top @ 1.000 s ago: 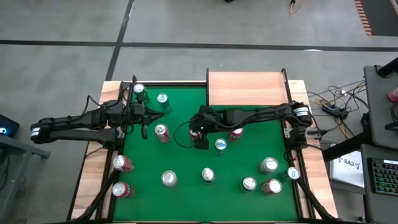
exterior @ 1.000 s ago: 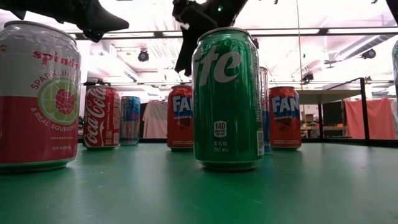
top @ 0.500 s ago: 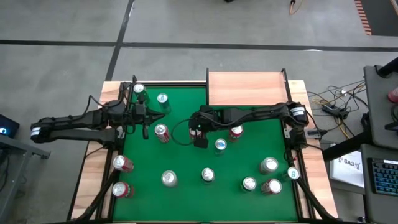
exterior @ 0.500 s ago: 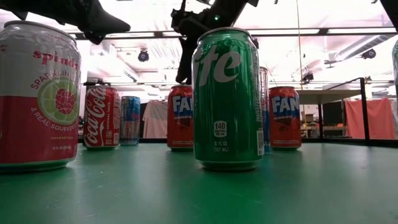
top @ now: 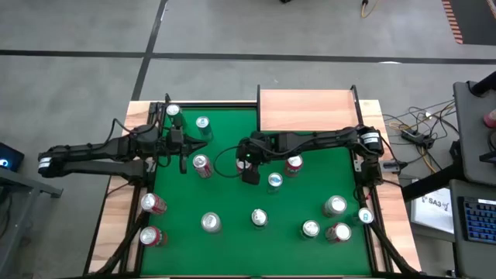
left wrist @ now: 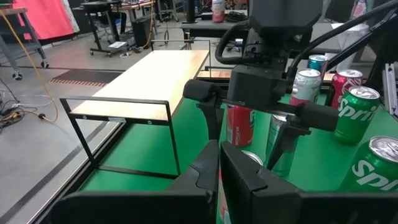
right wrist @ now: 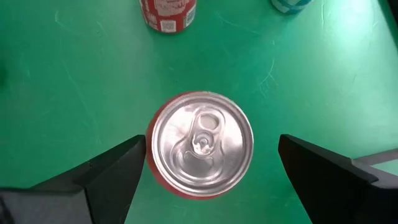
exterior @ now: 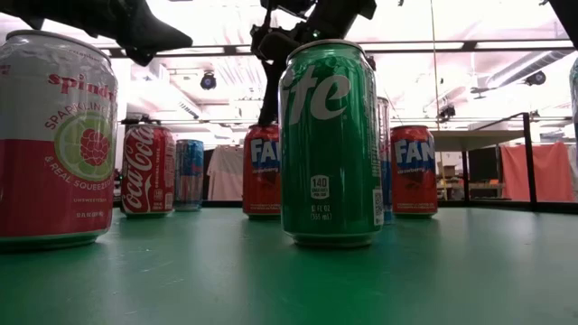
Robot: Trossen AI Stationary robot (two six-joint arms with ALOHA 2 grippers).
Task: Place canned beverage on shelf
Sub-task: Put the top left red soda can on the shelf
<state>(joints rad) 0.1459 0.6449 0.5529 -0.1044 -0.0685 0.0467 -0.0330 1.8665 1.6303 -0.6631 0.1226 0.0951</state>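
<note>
A red can [right wrist: 202, 143] stands upright on the green table [top: 225, 194], its silver top facing my right wrist camera. My right gripper [right wrist: 211, 140] hangs open above it, pointing steeply down, one finger on each side of the can's top and apart from it. In the low view a finger [exterior: 269, 90] ends near the top of the same can [exterior: 264, 171]. The high view hides this can under my right gripper [top: 249, 169]. The light-wood shelf [top: 306, 108] stands at the far edge. My left gripper [top: 180, 155] waits shut over the left side.
Close to the gripper stand a Coca-Cola can [top: 200, 165], a blue can [top: 274, 180] and another red can [top: 294, 164]. A green Sprite can [exterior: 330, 144] and a Spindrift can [exterior: 54, 135] stand nearer. Several more cans line the near edge and the far left corner.
My right gripper has rolled slightly over the red can, and its fingers have sunk a little toward the can's top. It stays open. The cans have not moved.
</note>
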